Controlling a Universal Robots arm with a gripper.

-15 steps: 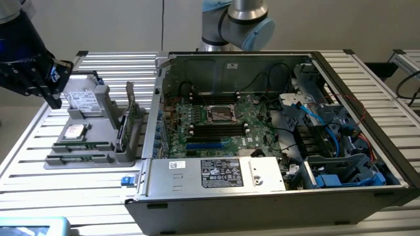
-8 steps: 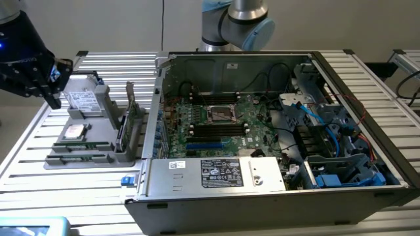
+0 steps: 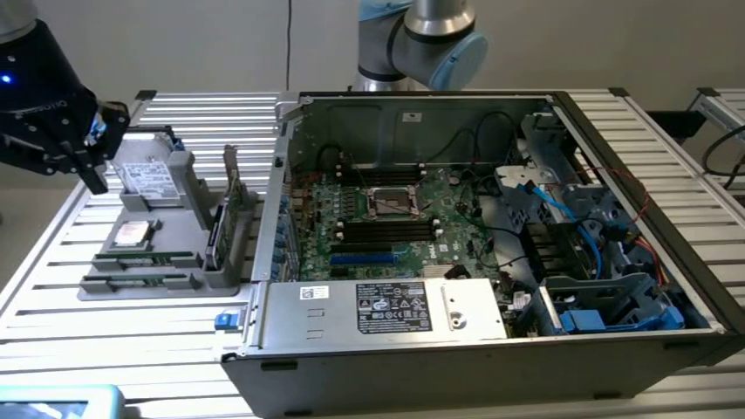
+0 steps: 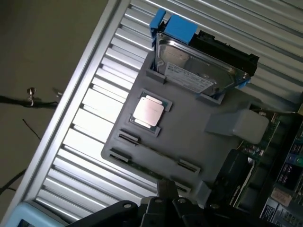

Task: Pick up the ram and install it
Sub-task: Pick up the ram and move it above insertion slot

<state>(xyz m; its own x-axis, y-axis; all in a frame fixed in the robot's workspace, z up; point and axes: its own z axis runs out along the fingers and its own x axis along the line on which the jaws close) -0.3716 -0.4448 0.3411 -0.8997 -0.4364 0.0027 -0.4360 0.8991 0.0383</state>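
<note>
Two ram sticks, thin green strips, lie in clips along the near edge of the grey tray (image 3: 174, 229): one ram stick (image 3: 146, 259) and a second ram stick (image 3: 134, 281) just in front of it. In the wrist view the same ram sticks (image 4: 149, 169) run between the tray's end clips. My gripper (image 3: 99, 161) hangs above the tray's front part, on the exterior view's left, shut with nothing in it. In the wrist view the gripper (image 4: 166, 191) sits over the edge of the tray (image 4: 189, 137) by the ram. The motherboard (image 3: 385, 218) in the open case has black memory slots (image 3: 385, 231).
On the tray also rest a silver hard drive (image 4: 194, 71), a processor chip (image 4: 148, 111) and an upright green expansion card (image 3: 233, 196). The open computer case (image 3: 489, 349) stands to the exterior view's right, with cables and drive cages inside. The slatted metal table (image 3: 70, 340) lies below.
</note>
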